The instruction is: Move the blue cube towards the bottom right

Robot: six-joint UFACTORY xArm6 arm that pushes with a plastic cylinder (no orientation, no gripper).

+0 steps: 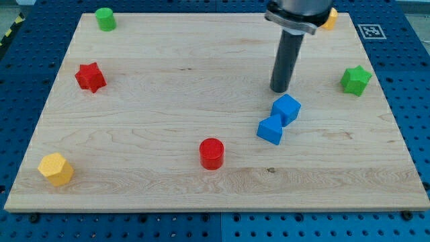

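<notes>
My tip, a bare rod grasping nothing, sits just beyond the blue cube, which touches a second blue block right of centre; judged the approach step, the next push should drive the cube nearer and rightward

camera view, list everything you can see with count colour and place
board: 1, light wood, fills most of the view
cylinders: 2; green top left corner, red bottom centre
stars: 2; red left side, green right edge
yellow hexagonal block: 1, bottom left corner
blue blocks: 2, touching, right of centre; blue cube upper, other blue block lower left of it
orange-yellow block: 1, top right, mostly hidden by the arm
my tip: 1, dark rod, just above the blue cube
</notes>
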